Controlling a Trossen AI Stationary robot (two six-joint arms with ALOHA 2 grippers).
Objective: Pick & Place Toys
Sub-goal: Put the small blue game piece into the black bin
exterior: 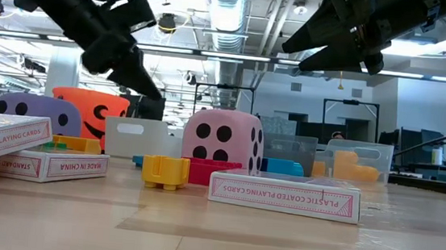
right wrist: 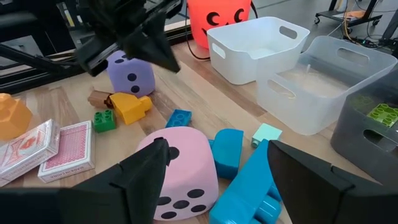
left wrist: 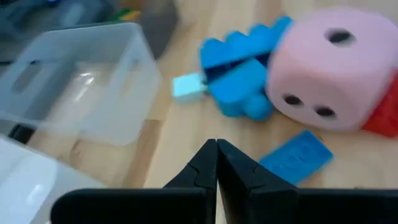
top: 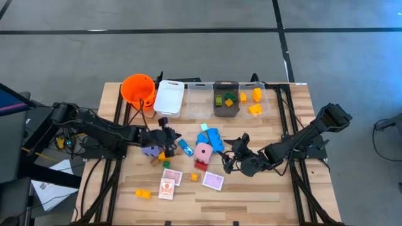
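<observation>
Nearest the table's front edge we note an orange brick (top: 144, 194) and three card packs (top: 213, 181), one lying beside a small yellow brick (exterior: 165, 171). Behind them sits the pink die (top: 203, 151) with a red brick (top: 201, 165) at its foot and a cluster of blue bricks (top: 215, 139) touching its far side. The right gripper (top: 230, 157) hangs just beside the pink die, fingers spread wide and empty. The left gripper (top: 171, 135) is above the table with fingers (left wrist: 208, 168) pressed together, holding nothing; the purple die (right wrist: 131, 75) lies beside it, with a yellow brick (right wrist: 130, 106) and a green brick (right wrist: 104, 119) near. Farthest back we see the orange bucket (top: 138, 89), a white bin (top: 169, 97), a clear bin (top: 199, 100), a dark bin (top: 227, 110) holding green bricks, and a clear bin with orange bricks (top: 255, 108).
</observation>
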